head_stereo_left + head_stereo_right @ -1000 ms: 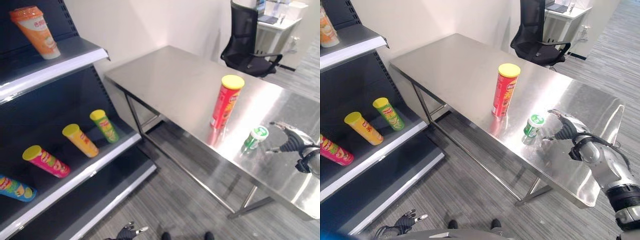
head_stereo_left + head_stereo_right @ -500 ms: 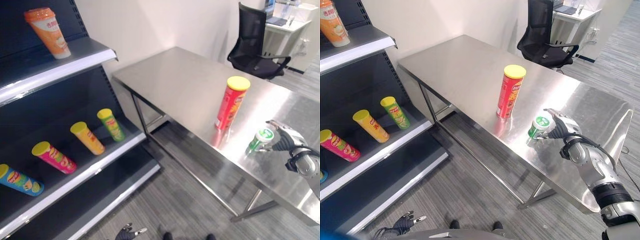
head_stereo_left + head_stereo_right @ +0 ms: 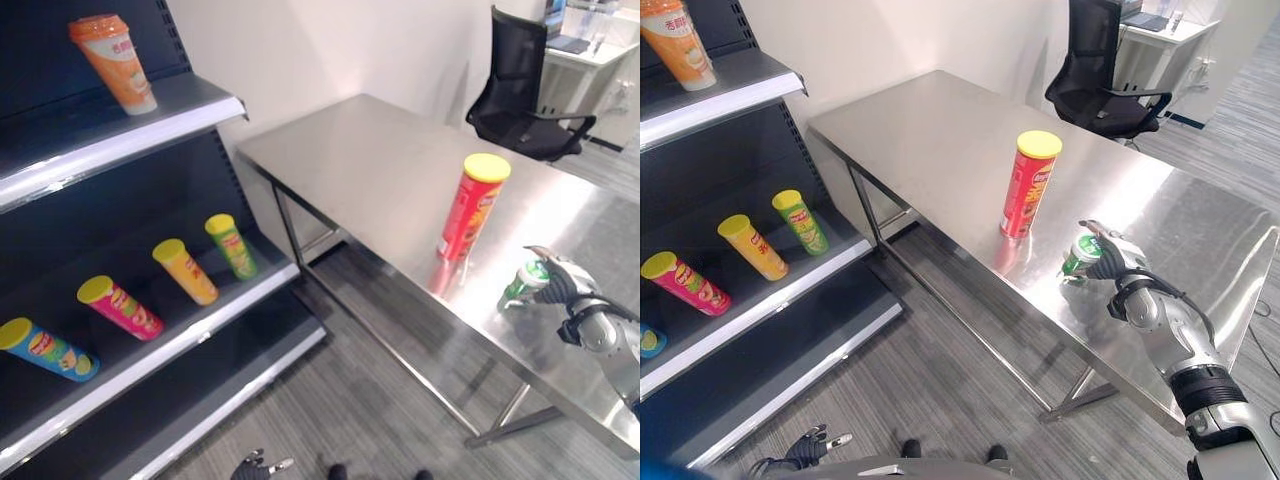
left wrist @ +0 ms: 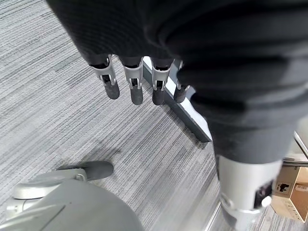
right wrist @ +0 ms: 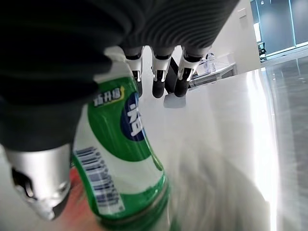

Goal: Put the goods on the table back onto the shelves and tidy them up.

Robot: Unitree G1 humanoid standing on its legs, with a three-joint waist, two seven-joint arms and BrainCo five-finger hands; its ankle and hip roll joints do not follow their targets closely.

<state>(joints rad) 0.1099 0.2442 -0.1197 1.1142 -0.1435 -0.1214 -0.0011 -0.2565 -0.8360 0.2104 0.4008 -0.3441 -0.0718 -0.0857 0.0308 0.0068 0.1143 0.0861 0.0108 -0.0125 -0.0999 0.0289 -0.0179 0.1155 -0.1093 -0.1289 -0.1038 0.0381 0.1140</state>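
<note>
The shelves (image 3: 120, 130) stand at the left, dark with pale front edges, separated from the table (image 3: 380, 170) by an open strip of grey floor (image 3: 940, 400). The table's far half is bare steel; its near long edge runs diagonally toward the right. A black chair (image 3: 525, 95) sits behind its far side.

An orange cup (image 3: 113, 60) stands near the upper shelf's front edge. On the lower shelf four cans lie tilted in a row: blue (image 3: 45, 350), pink (image 3: 118, 307), yellow (image 3: 184, 271) and green (image 3: 231, 246).

A red can (image 3: 472, 206) stands upright on the table, near its front edge. Just right of it, the green bottle (image 3: 1081, 255) stands close to that edge, the right hand (image 3: 1107, 262) open around it, thumb and fingers on opposite sides.

The left hand (image 4: 139, 82) hangs low over the floor, fingers relaxed, holding nothing.
</note>
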